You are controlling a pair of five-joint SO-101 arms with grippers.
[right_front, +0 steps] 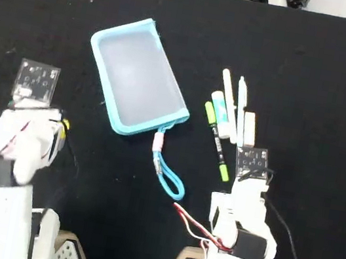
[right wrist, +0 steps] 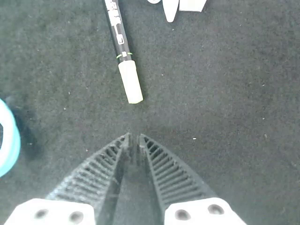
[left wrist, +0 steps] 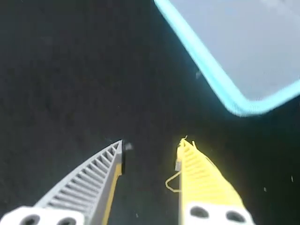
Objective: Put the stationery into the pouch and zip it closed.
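High view: the light-blue pouch (right_front: 138, 77) lies flat on the black counter (right_front: 317, 60), left of centre. Its strap loop (right_front: 168, 178) trails toward the near side. Just right of it lies the stationery (right_front: 229, 112), pens and markers bunched too closely to count.

Left wrist view: the left pincer (left wrist: 150, 146) stands apart over bare counter. Beyond it is a pouch corner, cut off at the edge.

Right wrist view: the right pincer (right wrist: 133, 138) is together, gripping nothing. A green-capped marker (right wrist: 123, 61) lies just beyond it. The white pen tips (right wrist: 171, 9) farther off are cut off.
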